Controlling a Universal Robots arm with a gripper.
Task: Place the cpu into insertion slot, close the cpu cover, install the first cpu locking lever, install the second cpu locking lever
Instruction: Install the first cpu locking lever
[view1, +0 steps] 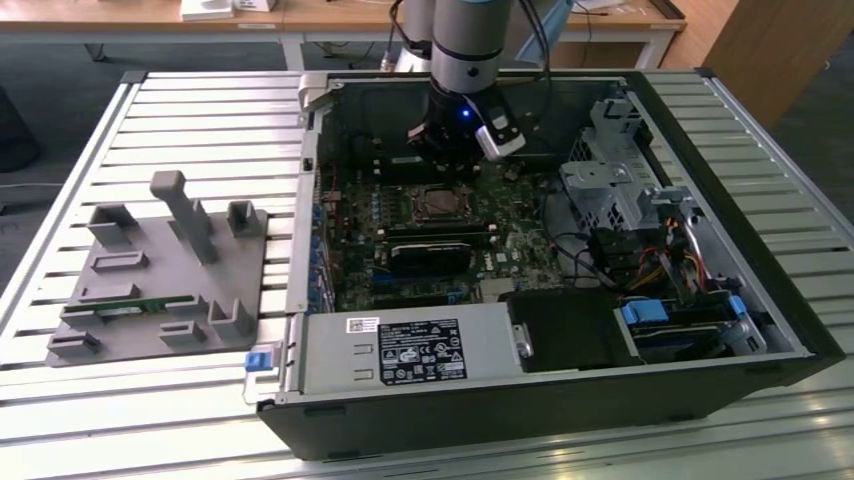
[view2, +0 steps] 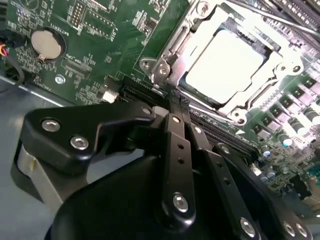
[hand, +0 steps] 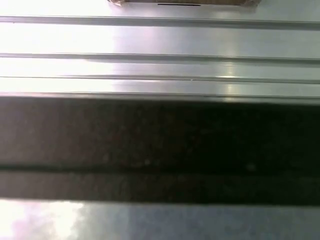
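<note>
Cpu (view2: 223, 64): it is sitting in the insertion slot (view2: 280, 52), pale face up, so you can count step one done. The cpu cover (view2: 196, 35) is lying down around it as a silver frame, chip showing through the window; that reads as closed.

Levers: thin metal rods are running along the frame's edges in the second wrist view, but you cannot tell whether either is latched. Treat both as unconfirmed.

Gripper (view2: 176, 102): its fingers (view2: 172, 114) are pressed together, gripping nothing, tips hovering just beside the socket's near edge over the green motherboard (view2: 95, 30).

In the exterior view the gripper (view1: 454, 160) is hanging inside the open computer case (view1: 721, 130), close above the socket (view1: 438, 204).
</note>
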